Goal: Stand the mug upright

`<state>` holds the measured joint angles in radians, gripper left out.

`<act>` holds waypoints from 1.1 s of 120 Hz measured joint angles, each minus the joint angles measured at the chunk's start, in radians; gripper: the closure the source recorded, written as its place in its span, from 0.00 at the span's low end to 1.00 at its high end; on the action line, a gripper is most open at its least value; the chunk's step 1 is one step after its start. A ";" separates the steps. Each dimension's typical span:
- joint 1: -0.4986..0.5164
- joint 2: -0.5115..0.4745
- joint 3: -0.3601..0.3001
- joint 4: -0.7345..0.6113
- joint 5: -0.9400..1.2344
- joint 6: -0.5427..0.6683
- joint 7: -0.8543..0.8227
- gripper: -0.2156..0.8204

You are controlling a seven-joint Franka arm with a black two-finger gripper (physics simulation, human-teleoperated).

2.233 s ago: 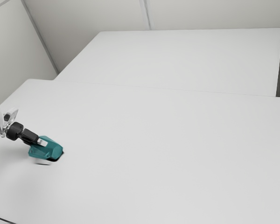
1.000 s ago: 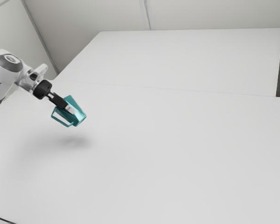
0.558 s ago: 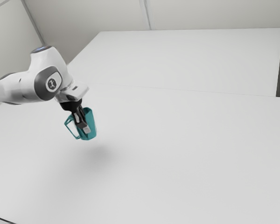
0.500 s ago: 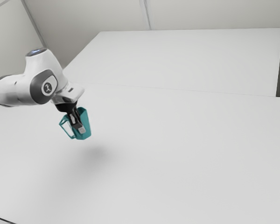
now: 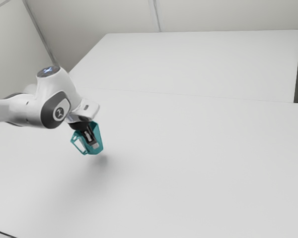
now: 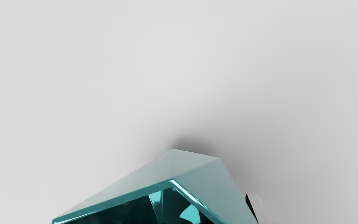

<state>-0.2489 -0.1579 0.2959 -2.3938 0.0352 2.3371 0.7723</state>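
Observation:
The teal faceted mug (image 5: 97, 137) hangs close above the table in the exterior view, nearly upright with a slight lean, its handle toward the exterior view's left. My gripper (image 5: 94, 144) reaches down at a slant and is shut on the mug's body; the far finger is hidden behind it. In the wrist view the open mouth and outer wall of the mug (image 6: 197, 172) lie close to the camera, and one fingertip of my gripper (image 6: 259, 207) shows against its side. The mug's base is out of sight there.
The white table (image 5: 188, 163) extends toward the exterior view's right, with another white surface (image 5: 198, 64) behind it. A soft shadow falls on the table just below the mug. A dark line (image 5: 2, 232) lies at the exterior view's lower left corner.
The mug rose off the table in my grip, moved toward the exterior view's right and turned from strongly tilted to nearly upright. Over the last half second it has come down a little.

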 joint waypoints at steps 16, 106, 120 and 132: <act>-0.019 -0.004 0.000 -0.014 0.002 0.031 -0.039 0.96; -0.060 0.105 -0.001 -0.004 -0.005 0.134 -0.172 0.94; -0.060 0.108 0.000 -0.004 -0.008 0.135 -0.180 0.92; -0.060 0.108 0.000 -0.004 -0.011 0.134 -0.184 0.88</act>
<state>-0.3090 -0.0499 0.2960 -2.3980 0.0241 2.4714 0.5884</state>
